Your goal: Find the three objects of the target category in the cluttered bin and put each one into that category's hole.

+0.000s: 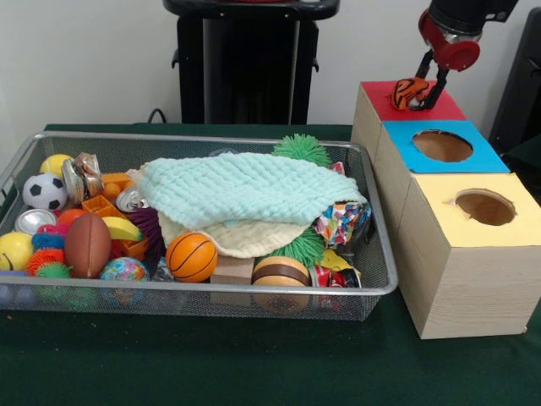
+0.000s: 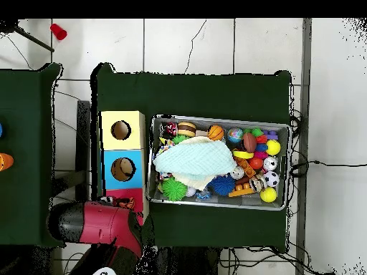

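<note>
Fingers (image 1: pixel 425 80) of the red and black arm are spread open beside an orange, black-striped ball (image 1: pixel 410 92), so the grip is not shut on the toy. Ball and fingers sit directly over the red-topped box (image 1: pixel 431 107), the one nearest the robot in the row of three; its hole is hidden under the ball in the front view, so I cannot tell whether the ball is already partly inside. Judging from this, the coming move turns on a plain vertical relation: the opening lies straight beneath the held ball, and letting go should drop it in.

Beside the red-topped box stands the blue-topped box (image 1: pixel 473 159) with its round hole open, then the yellow-topped box (image 1: pixel 516 222) beyond that. Further from the red-topped box, across the green desk (image 1: pixel 254 364), lies the wire bin (image 1: pixel 372 292), crowded with toys. A mint cloth (image 1: pixel 245 190) covers its middle; an orange basketball (image 1: pixel 191 256), a brown football (image 1: pixel 87 245) and a small soccer ball (image 1: pixel 44 192) show around it. These look like likely further targets.
</note>
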### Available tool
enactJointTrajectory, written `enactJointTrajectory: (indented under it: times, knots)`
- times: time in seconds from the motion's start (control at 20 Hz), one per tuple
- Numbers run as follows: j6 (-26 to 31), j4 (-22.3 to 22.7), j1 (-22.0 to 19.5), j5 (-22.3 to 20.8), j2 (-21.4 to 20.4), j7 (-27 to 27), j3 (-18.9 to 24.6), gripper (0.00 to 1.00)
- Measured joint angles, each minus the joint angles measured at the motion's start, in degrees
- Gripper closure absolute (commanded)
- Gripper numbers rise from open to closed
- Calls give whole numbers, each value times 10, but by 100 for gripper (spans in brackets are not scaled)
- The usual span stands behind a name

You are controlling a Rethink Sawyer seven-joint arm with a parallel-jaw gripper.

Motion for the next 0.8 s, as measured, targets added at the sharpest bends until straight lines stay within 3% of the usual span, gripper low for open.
enactJointTrajectory:
  times: [0.8]
  knots:
    - [0, 0, 0, 25, -27, 0, 0, 0]
